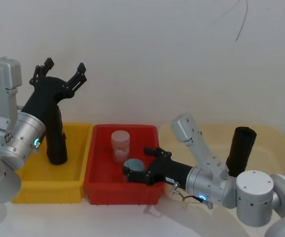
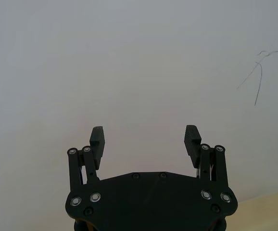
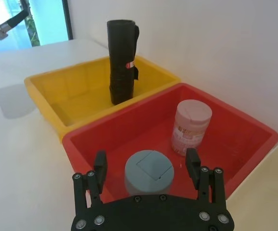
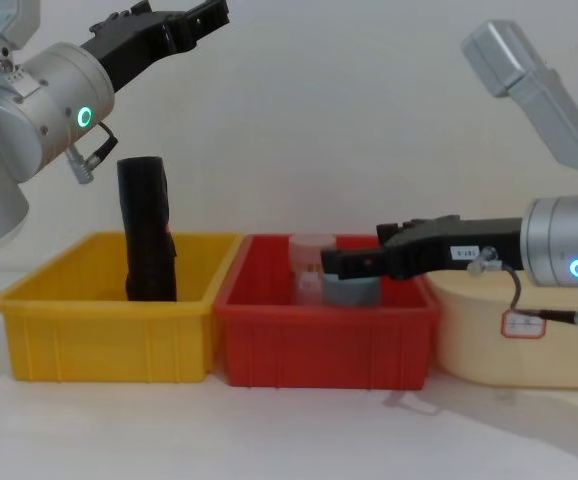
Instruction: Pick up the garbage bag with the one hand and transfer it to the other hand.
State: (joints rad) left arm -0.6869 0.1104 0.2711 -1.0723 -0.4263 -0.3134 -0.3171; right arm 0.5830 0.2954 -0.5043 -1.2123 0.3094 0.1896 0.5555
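Overhead, the garbage bag stands upright in the yellow bin, while the left gripper is raised above it, spread and empty. Chest-on, the right gripper reaches over the red bin. Its wrist view shows released fingers flanking a blue-lidded jar.

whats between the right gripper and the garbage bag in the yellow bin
Right wrist view: the blue-lidded jar sits between the right gripper's open fingers; beyond it the red bin's wall, then the garbage bag.
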